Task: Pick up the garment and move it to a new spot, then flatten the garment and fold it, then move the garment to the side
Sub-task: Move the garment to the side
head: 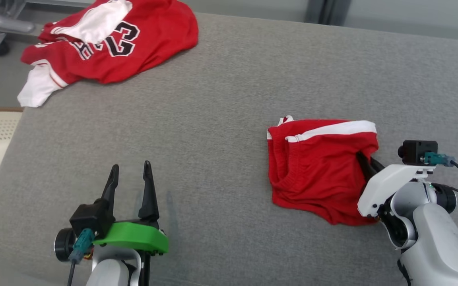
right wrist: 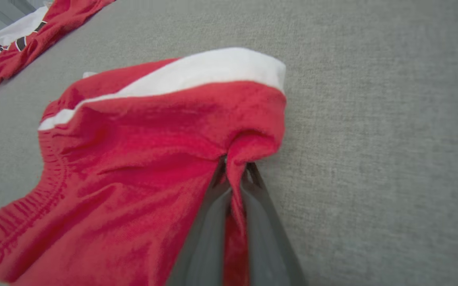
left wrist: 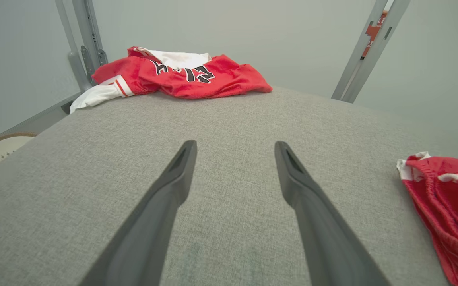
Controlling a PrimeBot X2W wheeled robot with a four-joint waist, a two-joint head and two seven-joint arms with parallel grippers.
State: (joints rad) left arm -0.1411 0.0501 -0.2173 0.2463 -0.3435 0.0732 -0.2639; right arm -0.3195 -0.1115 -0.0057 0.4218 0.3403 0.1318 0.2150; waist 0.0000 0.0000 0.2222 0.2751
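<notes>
Gripping the red shorts (head: 316, 171) for pickup.
Your right hand (right wrist: 235, 171) is pinching their edge, apparently firmly; left hand (head: 130, 171) is idling open; lift next.

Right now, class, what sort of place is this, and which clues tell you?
Probably a lab or test room set up for folding clothes, not a home: a broad grey padded bench, bare metal posts against plain walls, and shorts and a jersey lying on the bench.

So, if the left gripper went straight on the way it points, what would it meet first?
Probably the red jersey at the far end of the grey cushion. The left gripper has bare cushion until then, if it runs level.
</notes>
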